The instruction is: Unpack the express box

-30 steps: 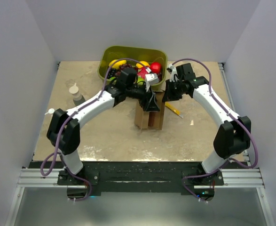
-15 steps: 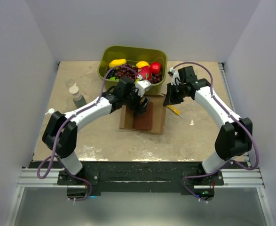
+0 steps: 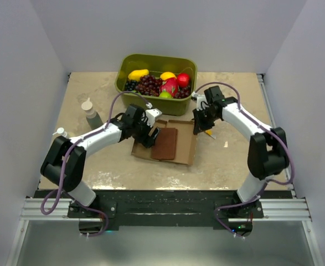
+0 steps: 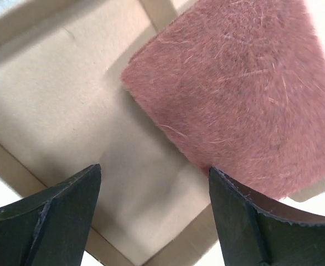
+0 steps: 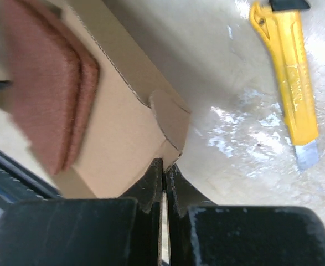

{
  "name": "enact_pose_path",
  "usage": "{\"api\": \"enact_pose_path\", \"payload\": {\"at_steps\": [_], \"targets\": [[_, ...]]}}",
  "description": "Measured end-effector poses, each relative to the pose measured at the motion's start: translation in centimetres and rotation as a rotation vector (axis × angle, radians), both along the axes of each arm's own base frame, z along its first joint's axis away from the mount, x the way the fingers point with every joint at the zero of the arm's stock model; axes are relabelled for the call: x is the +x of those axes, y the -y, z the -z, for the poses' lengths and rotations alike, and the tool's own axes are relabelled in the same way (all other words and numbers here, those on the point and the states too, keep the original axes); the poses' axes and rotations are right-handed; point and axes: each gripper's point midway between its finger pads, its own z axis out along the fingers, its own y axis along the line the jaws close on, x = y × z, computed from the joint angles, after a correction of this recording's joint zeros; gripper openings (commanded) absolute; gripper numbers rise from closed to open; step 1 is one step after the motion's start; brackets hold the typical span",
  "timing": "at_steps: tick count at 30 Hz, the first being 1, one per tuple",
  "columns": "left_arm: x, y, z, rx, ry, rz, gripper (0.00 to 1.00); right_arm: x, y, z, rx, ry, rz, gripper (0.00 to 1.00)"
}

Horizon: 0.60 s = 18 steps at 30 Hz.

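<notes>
The express box (image 3: pixel 187 145) is spread open with its right side held up, a brown cardboard mailer with a dark reddish-brown pad (image 3: pixel 165 143) resting in it. My left gripper (image 3: pixel 151 134) hovers open over the box's left part. In the left wrist view its gripper (image 4: pixel 154 216) straddles bare cardboard (image 4: pixel 62 105), with the pad (image 4: pixel 234 94) touching the right fingertip (image 4: pixel 240 216). My right gripper (image 3: pixel 198 125) is shut on the box's right edge. In the right wrist view this gripper (image 5: pixel 163 166) pinches a thin cardboard flap (image 5: pixel 168 119), with the pad (image 5: pixel 46 94) lying beyond it.
An olive-green tub (image 3: pixel 156 57) of fruit stands at the back, just behind the box. A yellow utility knife (image 5: pixel 289 72) lies on the table right of the box, by my right gripper. A grey bottle (image 3: pixel 90 113) stands at the left.
The box has gone from standing on edge to spread open, with its right side held up. My left gripper moved left and down toward the near side; the right gripper followed the box's edge down.
</notes>
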Motion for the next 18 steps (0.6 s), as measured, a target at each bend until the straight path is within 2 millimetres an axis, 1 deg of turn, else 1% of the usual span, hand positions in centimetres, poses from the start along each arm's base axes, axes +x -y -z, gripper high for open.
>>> {"api": "enact_pose_path", "payload": {"at_steps": [1, 2, 3, 4, 5, 6, 7, 8, 9, 10, 12, 14, 15, 16, 17, 18], "targets": [[-0.1, 0.1, 0.0, -0.015, -0.009, 0.006, 0.82, 0.1, 0.2, 1.0, -0.019, -0.017, -0.013, 0.13], [-0.2, 0.2, 0.0, -0.033, -0.019, 0.014, 0.82, 0.0, 0.4, 2.3, -0.037, -0.049, -0.027, 0.29], [-0.2, 0.3, -0.1, -0.052, -0.027, 0.02, 0.82, -0.1, 0.6, 3.4, -0.05, -0.078, -0.035, 0.36], [-0.1, 0.4, -0.2, -0.072, -0.033, 0.025, 0.82, -0.2, 0.9, 4.3, -0.061, -0.102, -0.042, 0.4], [-0.1, 0.5, -0.3, -0.09, -0.038, 0.029, 0.82, 0.0, 1.2, 4.6, -0.072, -0.103, -0.049, 0.45], [-0.1, 0.6, -0.5, -0.104, -0.042, 0.033, 0.82, 0.2, 1.6, 4.5, -0.082, -0.091, -0.049, 0.53], [-0.2, 0.8, -0.6, -0.121, -0.046, 0.04, 0.82, 0.6, 1.8, 3.9, -0.089, -0.06, -0.048, 0.58], [-0.2, 0.9, -0.7, -0.134, -0.049, 0.044, 0.82, 1.2, 2.0, 2.7, -0.091, -0.009, -0.045, 0.63], [-0.2, 1.1, -0.8, -0.147, -0.053, 0.047, 0.82, 2.0, 2.0, 1.1, -0.086, 0.058, -0.04, 0.74], [-0.2, 1.3, -0.8, -0.157, -0.057, 0.049, 0.82, 2.6, 2.0, -0.5, -0.078, 0.119, -0.035, 0.73], [-0.3, 1.7, -0.7, -0.177, -0.069, 0.052, 0.81, 3.9, 1.5, -5.2, -0.048, 0.287, -0.035, 0.72], [-0.4, 1.9, -0.4, -0.192, -0.091, 0.046, 0.82, 4.7, 0.3, -10.1, 0.0, 0.442, -0.051, 0.7], [-0.5, 2.0, -0.3, -0.197, -0.102, 0.041, 0.82, 4.7, -0.8, -12.1, 0.031, 0.506, -0.072, 0.7], [-0.6, 2.0, -0.2, -0.202, -0.112, 0.036, 0.82, 4.6, -1.8, -13.4, 0.056, 0.548, -0.094, 0.69], [-0.7, 2.0, 0.0, -0.207, -0.123, 0.032, 0.82, 4.1, -3.4, -14.7, 0.088, 0.592, -0.129, 0.67], [-0.7, 2.0, 0.0, -0.212, -0.132, 0.027, 0.81, 3.6, -4.8, -15.2, 0.111, 0.61, -0.163, 0.65]]}}
